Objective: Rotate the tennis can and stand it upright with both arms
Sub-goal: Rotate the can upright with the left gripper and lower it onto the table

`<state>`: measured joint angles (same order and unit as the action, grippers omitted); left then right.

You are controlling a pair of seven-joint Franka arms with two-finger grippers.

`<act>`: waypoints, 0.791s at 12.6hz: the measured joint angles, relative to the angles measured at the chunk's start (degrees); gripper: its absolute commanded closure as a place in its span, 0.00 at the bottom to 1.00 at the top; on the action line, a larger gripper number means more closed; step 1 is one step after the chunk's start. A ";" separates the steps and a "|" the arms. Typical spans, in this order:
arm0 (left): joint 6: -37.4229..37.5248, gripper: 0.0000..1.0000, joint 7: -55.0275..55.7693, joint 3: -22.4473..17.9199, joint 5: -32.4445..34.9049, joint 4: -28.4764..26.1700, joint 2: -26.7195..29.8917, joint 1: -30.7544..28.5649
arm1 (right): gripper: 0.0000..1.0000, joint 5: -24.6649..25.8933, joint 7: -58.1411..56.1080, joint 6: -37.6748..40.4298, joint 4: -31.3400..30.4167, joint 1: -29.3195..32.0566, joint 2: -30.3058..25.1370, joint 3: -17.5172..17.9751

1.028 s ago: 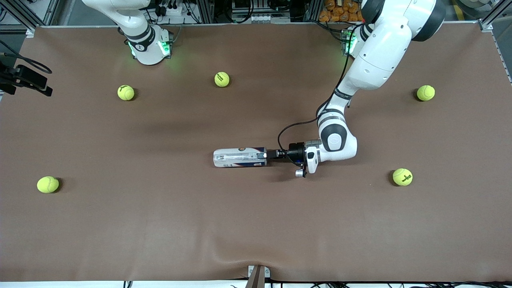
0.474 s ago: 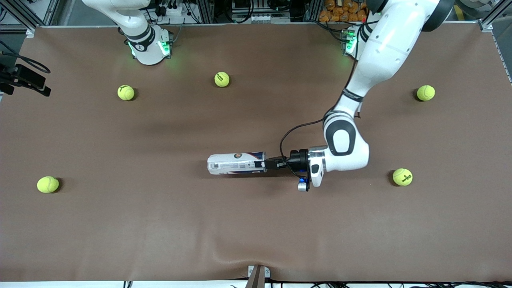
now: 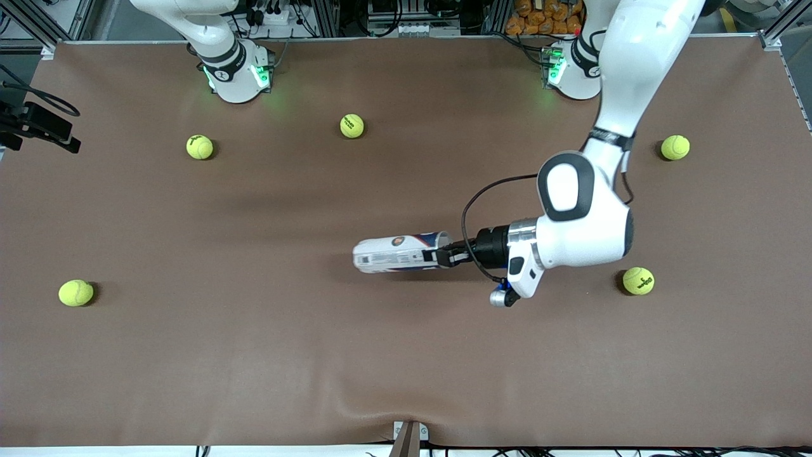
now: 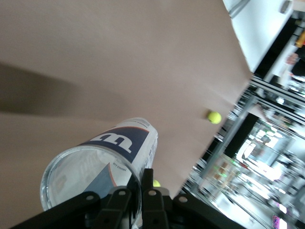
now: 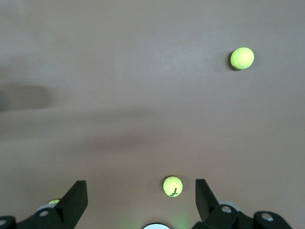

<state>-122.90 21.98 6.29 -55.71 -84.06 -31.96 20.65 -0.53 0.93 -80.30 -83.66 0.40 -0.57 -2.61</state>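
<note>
My right end effector point(image 5: 138, 202) hung high over the desk point(image 3: 190, 355) at my right arm's end, waiting, its fingers point(image 5: 75, 202) spread wide apart with nothing between them. A tennis ball point(image 5: 172, 186) lay on the desk below it. Over the middle of the desk the tennis can point(image 3: 398, 252) hung nearly level, slightly tilted. My left end effector point(image 3: 444, 256) was clamped on the rim of its open end, one finger point(image 4: 153, 202) inside the mouth.
</note>
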 measured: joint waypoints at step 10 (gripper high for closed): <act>4.51 0.98 36.55 0.81 55.86 3.60 2.06 15.21 | 0.00 0.00 0.00 -1.03 0.03 0.00 0.00 0.03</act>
<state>-118.38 58.53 7.10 0.14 -80.45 -29.90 35.87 -0.53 0.93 -81.33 -83.63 0.40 -0.57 -2.58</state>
